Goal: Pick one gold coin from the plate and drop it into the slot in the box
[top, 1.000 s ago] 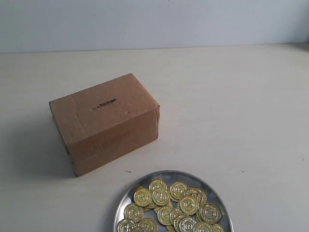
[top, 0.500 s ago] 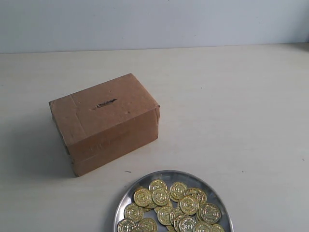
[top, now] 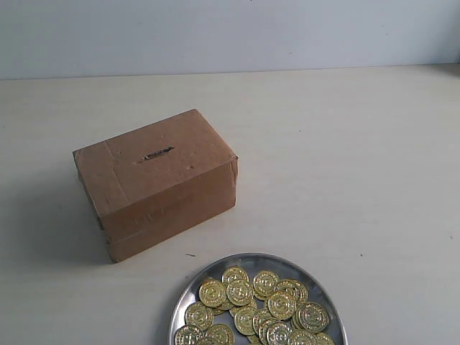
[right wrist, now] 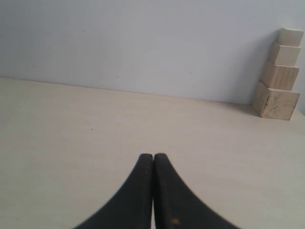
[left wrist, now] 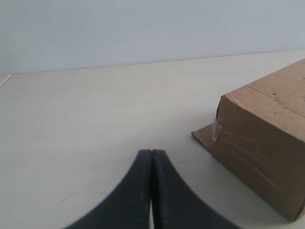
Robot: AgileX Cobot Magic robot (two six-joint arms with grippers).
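Note:
A brown cardboard box (top: 158,180) stands on the pale table, left of centre in the exterior view, with a short dark slot (top: 156,154) in its top face. Near the front edge sits a round silver plate (top: 194,287) holding several gold coins (top: 239,292). Neither arm shows in the exterior view. My left gripper (left wrist: 151,152) is shut and empty, well above bare table, with a corner of the box (left wrist: 267,138) off to one side. My right gripper (right wrist: 153,155) is also shut with nothing in it, over bare table, away from the plate.
A stack of pale wooden blocks (right wrist: 279,76) stands against the grey wall in the right wrist view. The table (top: 359,165) stretches back to the wall behind the box.

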